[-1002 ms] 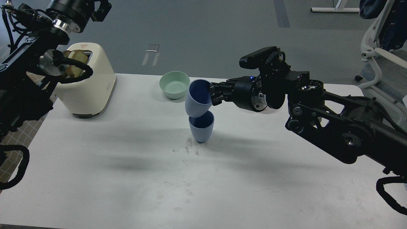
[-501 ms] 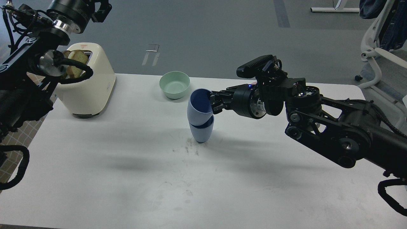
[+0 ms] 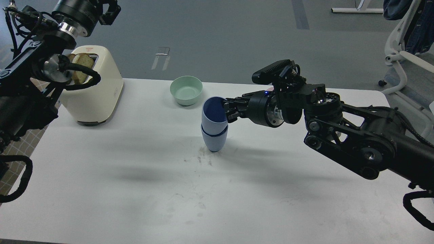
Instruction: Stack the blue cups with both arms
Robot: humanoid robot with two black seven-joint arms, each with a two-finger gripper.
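The upper cup (image 3: 214, 113) sits nested in the lower cup (image 3: 213, 142), which stands upright on the table (image 3: 101, 189) near its middle. The upper one leans slightly toward 11 o'clock, its dark inside open to view and holding nothing. Only the lower cup's rim band and tapered base show beneath it.

The right gripper (image 3: 228, 110) comes in from 3 o'clock and is clamped on the upper cup's rim on its right side, one finger over the lip and one outside the wall. The right arm (image 3: 339, 132) runs back toward 4 o'clock, low over the table's right half.

At 11 o'clock from the cups, just beside them but apart, a green bowl (image 3: 186, 89) stands near the far table edge; its inside is bare. Farther toward 9 o'clock a cream toaster (image 3: 95, 91) sits at the far left corner with toast (image 3: 80, 66) standing up out of its slots.

The left arm (image 3: 30, 74) is raised over the toaster's left side, well apart from the cups. The left gripper (image 3: 108, 8) is at the top edge of the view, dark and partly cut off, so I cannot tell how its fingers stand.

From the cups toward 6, 7 and 8 o'clock the white top is bare save for faint scuff marks (image 3: 203, 159) just in front of the lower cup. A white chair (image 3: 403, 61) stands on the floor beyond the table's far right corner.
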